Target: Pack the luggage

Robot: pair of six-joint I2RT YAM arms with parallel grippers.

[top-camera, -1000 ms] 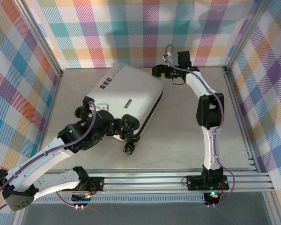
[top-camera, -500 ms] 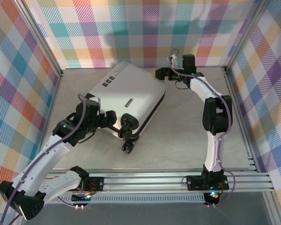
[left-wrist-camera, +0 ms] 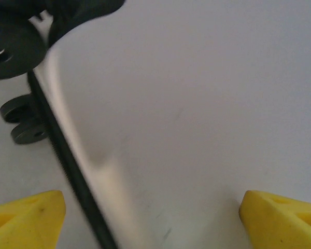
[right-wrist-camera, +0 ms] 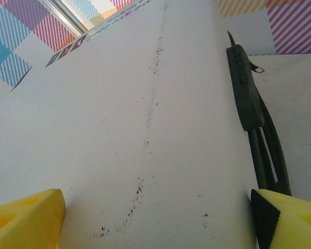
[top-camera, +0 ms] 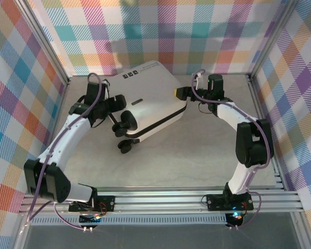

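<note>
Left gripper [top-camera: 115, 102] fingers [left-wrist-camera: 26, 217] standing wide apart, facing white shell near black wheels [left-wrist-camera: 22, 127]. Left wrist pointing right at suitcase [top-camera: 150, 96] wheel end, forearm reaching up from low left. Right gripper [top-camera: 180, 93] fingers [right-wrist-camera: 26, 215] also spread, shell between, zipper band [right-wrist-camera: 269, 150] beside. Right wrist pointing left, arm arching over. Suitcase lying closed, angled, back-centre on table [top-camera: 197, 150].

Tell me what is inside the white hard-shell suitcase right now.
Nothing inside shows: the white hard-shell suitcase is closed, its black zipper band shut. Only shell, black wheels and side handle are visible.
</note>
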